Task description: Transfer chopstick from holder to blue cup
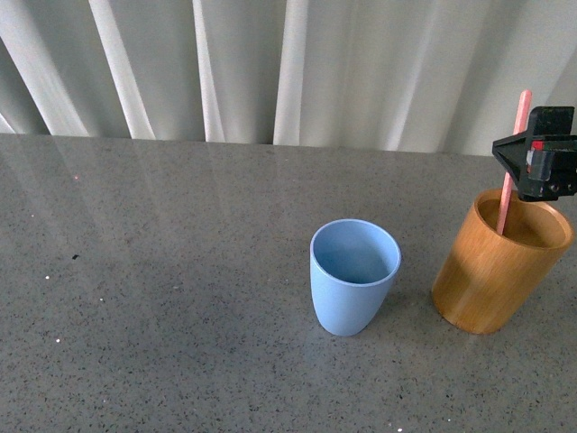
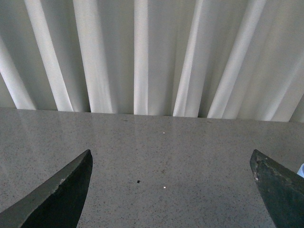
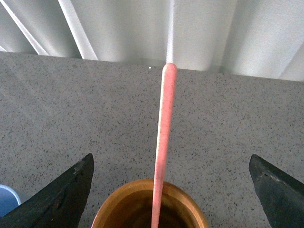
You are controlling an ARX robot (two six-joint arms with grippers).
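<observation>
A single pink-red chopstick (image 1: 515,153) stands leaning in the orange-brown wooden holder (image 1: 491,275) at the right of the table. The empty blue cup (image 1: 353,275) stands upright just left of the holder. My right gripper (image 1: 534,167) hovers open above the holder, close to the stick's upper part. In the right wrist view the chopstick (image 3: 164,137) rises out of the holder (image 3: 192,204) between the wide-open fingers of the right gripper (image 3: 171,158), touching neither. The left gripper (image 2: 171,153) is open over bare table and holds nothing; the front view does not show it.
The grey speckled tabletop (image 1: 162,307) runs back to a white pleated curtain (image 1: 288,63). A sliver of the blue cup (image 3: 5,197) shows at the edge of the right wrist view.
</observation>
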